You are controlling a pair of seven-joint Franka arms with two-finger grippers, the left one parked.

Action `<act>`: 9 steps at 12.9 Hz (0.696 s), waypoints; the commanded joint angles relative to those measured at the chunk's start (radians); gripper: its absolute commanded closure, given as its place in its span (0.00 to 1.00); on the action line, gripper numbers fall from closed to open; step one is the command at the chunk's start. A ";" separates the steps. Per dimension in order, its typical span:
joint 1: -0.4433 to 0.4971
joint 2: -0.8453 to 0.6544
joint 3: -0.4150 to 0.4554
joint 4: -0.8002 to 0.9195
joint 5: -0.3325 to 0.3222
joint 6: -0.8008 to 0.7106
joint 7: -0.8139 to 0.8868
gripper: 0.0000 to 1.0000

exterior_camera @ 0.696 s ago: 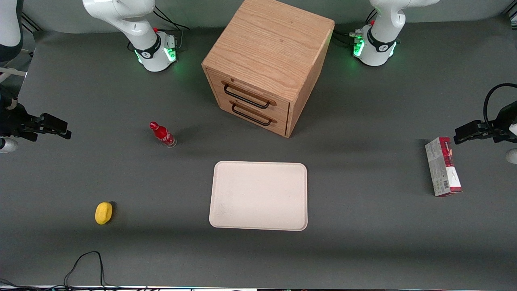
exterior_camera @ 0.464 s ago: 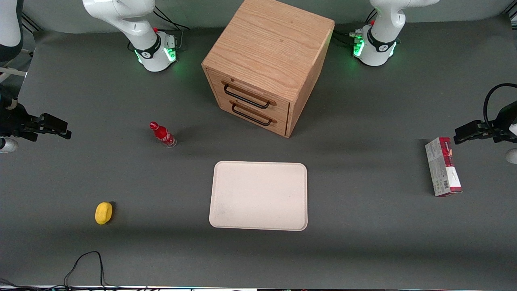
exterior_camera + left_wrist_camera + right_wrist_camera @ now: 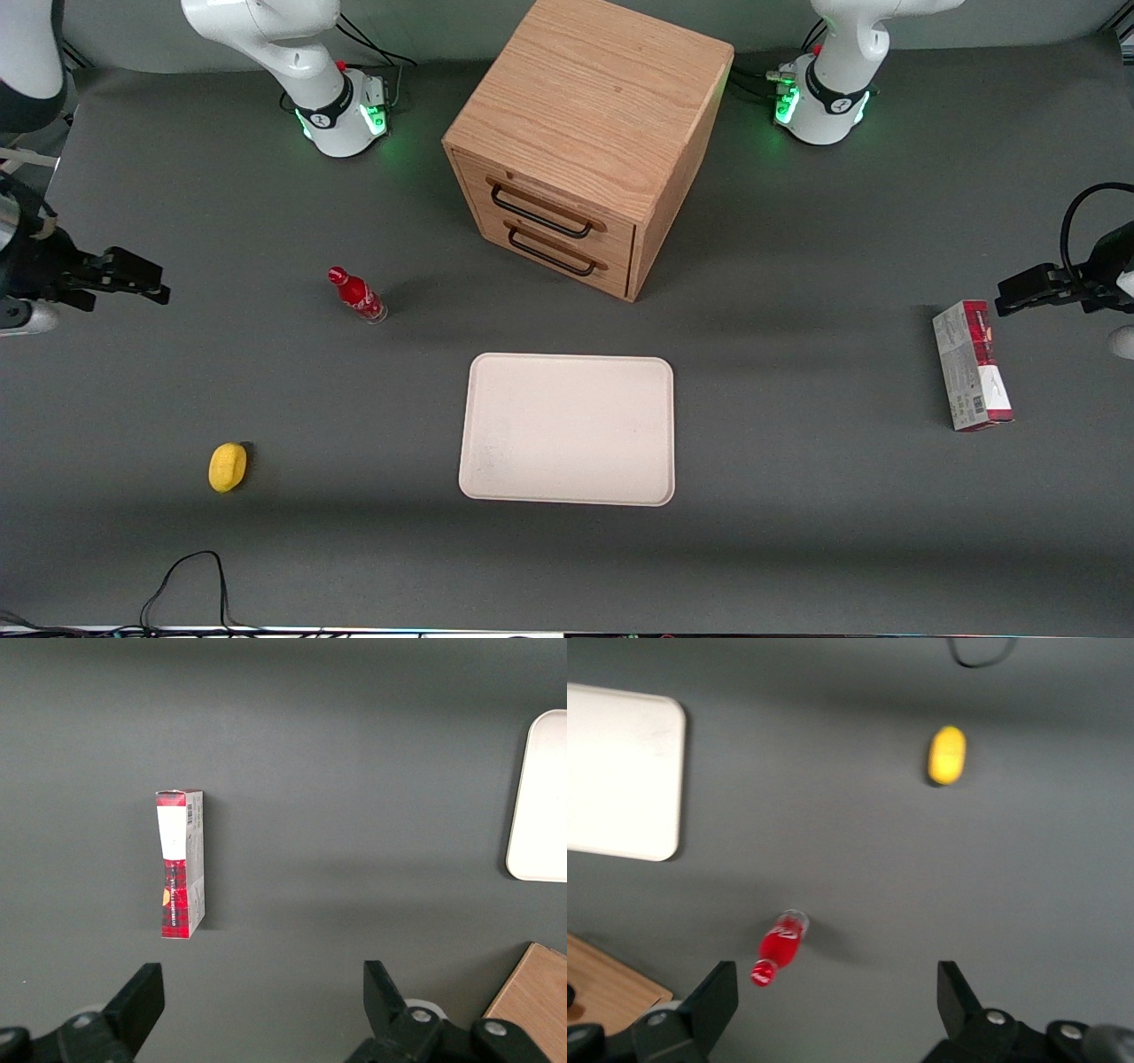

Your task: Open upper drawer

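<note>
1. The light oak upper drawer (image 3: 542, 208), the higher of two in the cube-shaped oak cabinet (image 3: 589, 106), is fully closed, well apart from my gripper (image 3: 133, 276), toward the middle of the surface.
2. My gripper hangs above the dark grey surface (image 3: 797, 496) at the working arm's end, fingers spread wide in the wrist view, holding nothing.
3. Risks: I could hook the lower drawer's (image 3: 558, 255) matching black wire handle, since the two sit close together.
4. The upright red bottle (image 3: 357, 294) stands between my gripper and the cabinet; a low sweep could topple it.
5. Both drawers are closed, contents hidden. The cream rectangular tray (image 3: 567, 429) holds nothing.
</note>
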 commanded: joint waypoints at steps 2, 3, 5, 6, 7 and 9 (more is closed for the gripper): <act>0.169 0.053 0.007 0.063 -0.005 -0.008 0.010 0.00; 0.215 0.071 0.007 0.080 -0.003 -0.008 0.004 0.00; 0.315 0.113 0.007 0.115 -0.003 -0.008 0.004 0.00; 0.364 0.131 0.008 0.132 -0.003 -0.008 0.004 0.00; 0.412 0.146 0.008 0.146 -0.002 -0.008 0.004 0.00; 0.498 0.176 0.008 0.167 -0.002 -0.007 0.003 0.00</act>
